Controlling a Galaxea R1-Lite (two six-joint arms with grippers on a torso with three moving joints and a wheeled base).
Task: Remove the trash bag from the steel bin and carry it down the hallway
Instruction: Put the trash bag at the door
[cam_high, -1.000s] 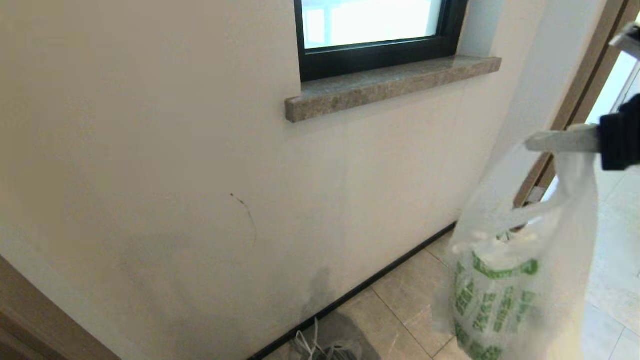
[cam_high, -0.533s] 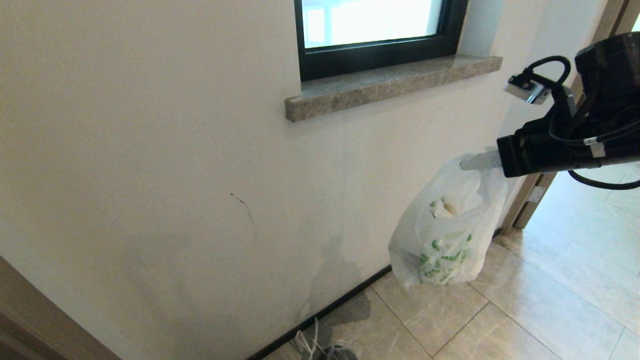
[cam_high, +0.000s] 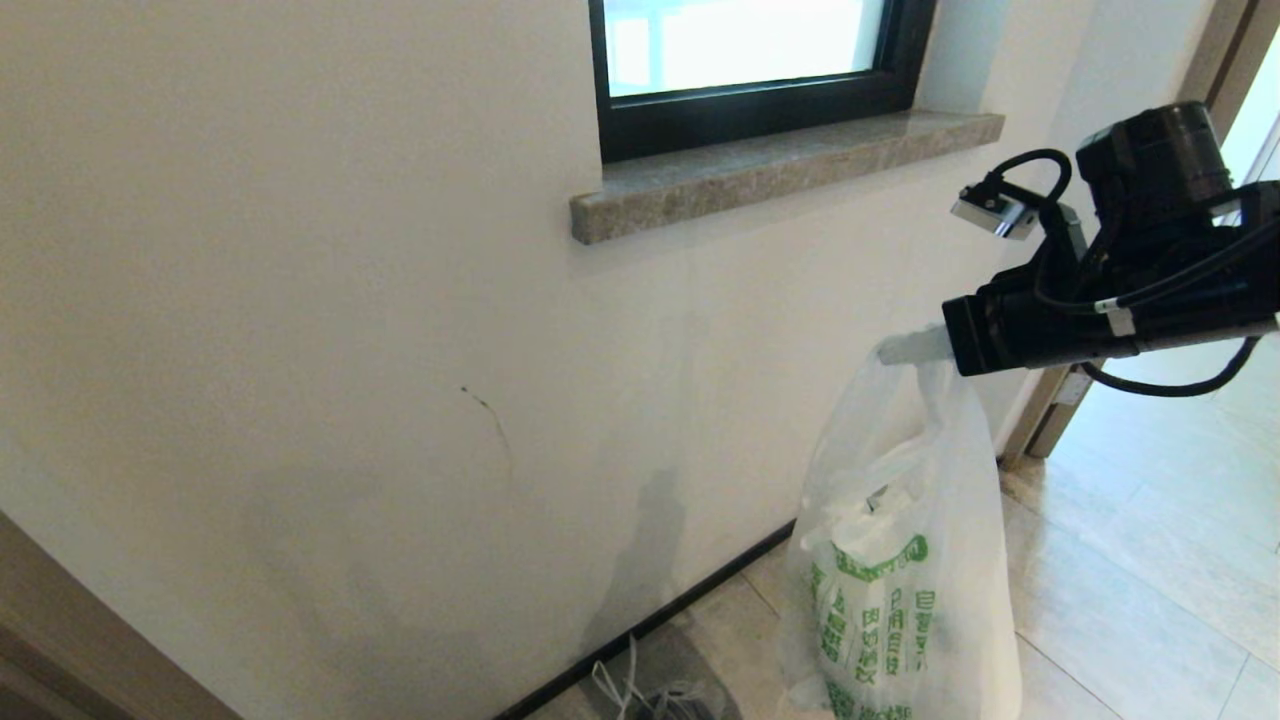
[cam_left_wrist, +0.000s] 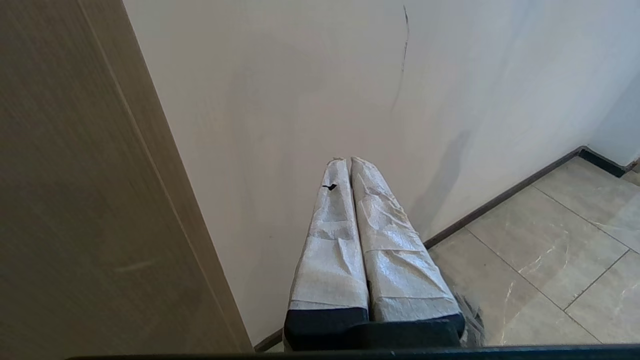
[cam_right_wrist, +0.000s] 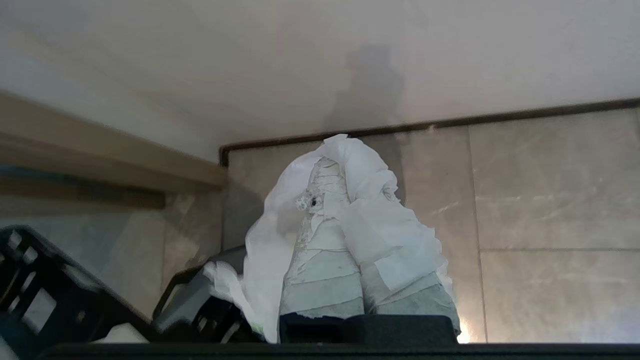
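We see our right gripper (cam_high: 890, 349) at about three o'clock in the head view, squeezed tight on the top of the trash bag (cam_high: 900, 590). The bag, white with green print, hangs straight down from it, close to the white wall (cam_high: 300, 300) and above the beige floor tiles (cam_high: 1120, 610) of the hallway. The window sill (cam_high: 780, 170) sits up at twelve o'clock. Our left gripper (cam_left_wrist: 350, 165) stays low by the wall, its two fingers pressed together, holding nothing.
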